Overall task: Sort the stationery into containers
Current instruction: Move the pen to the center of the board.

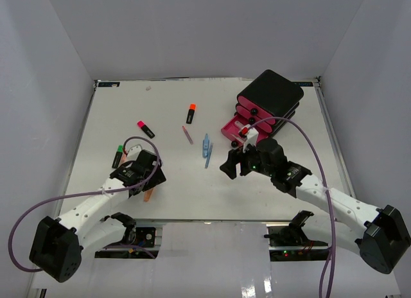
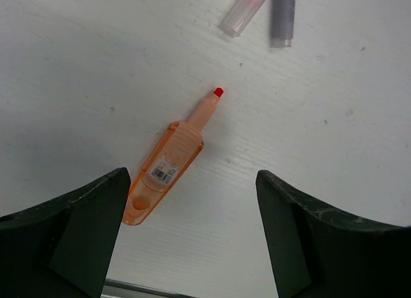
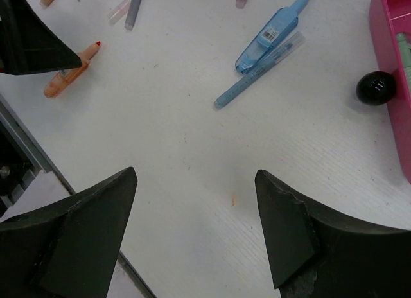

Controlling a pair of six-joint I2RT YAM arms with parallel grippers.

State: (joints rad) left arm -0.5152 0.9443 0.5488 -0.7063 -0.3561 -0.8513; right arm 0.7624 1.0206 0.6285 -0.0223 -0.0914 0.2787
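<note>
at the left of the overhead view a green-capped highlighter (image 1: pixel 117 155) lies on the white desk (image 1: pixel 173 99), just beside the left arm's wrist. the left tool (image 1: pixel 149 182) has its fingers wide apart and grips nothing. in its wrist view an orange pen (image 2: pixel 167 166) lies flat on the desk between them, red tip toward the upper right, blunt end close by the left-hand finger; i can't tell whether they touch. up from there, in the left half of the desk, sits a pink-capped highlighter (image 1: pixel 146 128). further right come an orange-capped highlighter (image 1: pixel 191 112), a thin pink pen (image 1: pixel 187 135) and two blue pens (image 1: pixel 207 149) lying side by side near the centre. the right tool (image 1: pixel 229 163) hovers just right of the blue pens, fingers apart over bare desk, holding nothing. at the upper right stands the black drawer box (image 1: pixel 273 89), one pink drawer (image 1: pixel 228 128) pulled out toward the centre, its black knob (image 3: pixel 376 88) showing at the right edge of the right wrist view.
</note>
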